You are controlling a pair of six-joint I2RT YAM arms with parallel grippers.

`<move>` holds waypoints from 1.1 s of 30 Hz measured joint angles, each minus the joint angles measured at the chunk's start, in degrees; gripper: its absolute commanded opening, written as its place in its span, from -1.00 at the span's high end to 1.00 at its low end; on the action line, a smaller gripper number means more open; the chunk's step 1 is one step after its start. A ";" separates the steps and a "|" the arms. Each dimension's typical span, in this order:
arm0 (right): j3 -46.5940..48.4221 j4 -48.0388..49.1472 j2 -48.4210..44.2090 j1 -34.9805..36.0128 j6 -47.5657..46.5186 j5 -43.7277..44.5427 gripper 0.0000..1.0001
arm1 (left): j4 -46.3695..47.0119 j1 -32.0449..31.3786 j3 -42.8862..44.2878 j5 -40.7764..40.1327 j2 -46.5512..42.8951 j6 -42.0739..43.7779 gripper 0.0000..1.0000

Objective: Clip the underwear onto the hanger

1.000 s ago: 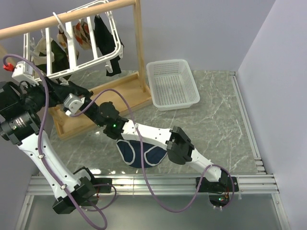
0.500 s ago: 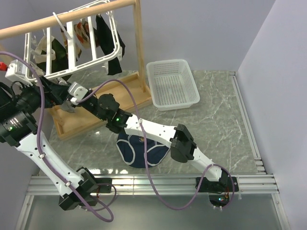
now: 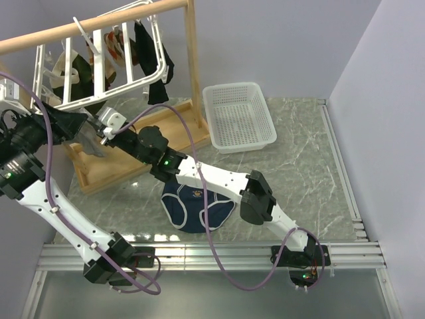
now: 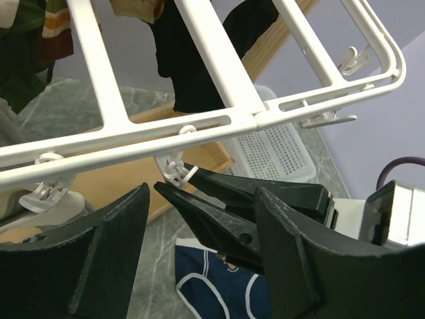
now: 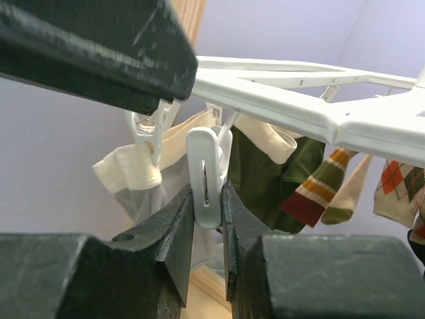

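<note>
You can't read any words here. The underwear (image 3: 196,211) has a tiny yellow tag at the waist, but it is too small to read. The underwear lies flat on the grey table (image 3: 299,173), partly under your right arm. No gripper is touching it.

The right wrist view shows what the top view hides. Your right gripper (image 5: 207,199) is pinching a white clip (image 5: 206,163) that hangs from the hanger (image 5: 299,109). Behind it you see a beige cloth (image 5: 129,173) and a stripy sock (image 5: 319,189).

The left wrist view shows your left gripper (image 4: 202,193) spread wide just under the hanger's bar. It holds nothing, and the right gripper's black fingers poke in between its own.

The top and left wrist views show the white basket (image 3: 239,116) and the wooden stand (image 3: 194,60).

A second ago your right arm sat lower in the top view. Now its wrist is up nearer the hanger. Your left arm has swung out to the left, and more of the underwear shows.
</note>
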 measured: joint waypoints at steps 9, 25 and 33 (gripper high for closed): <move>-2.51 -0.55 -3.76 -0.96 6.19 -5.70 1.00 | 11.76 0.07 -6.80 0.68 -2.67 -4.79 -0.31; -2.38 -3.69 -4.22 -2.89 13.64 -12.48 1.00 | 35.60 0.09 -16.28 7.30 -4.42 -22.14 -0.24; -2.32 -4.17 -4.22 -3.06 14.62 -12.44 1.00 | 35.50 -2.71 -16.68 6.32 -4.28 -21.59 -0.17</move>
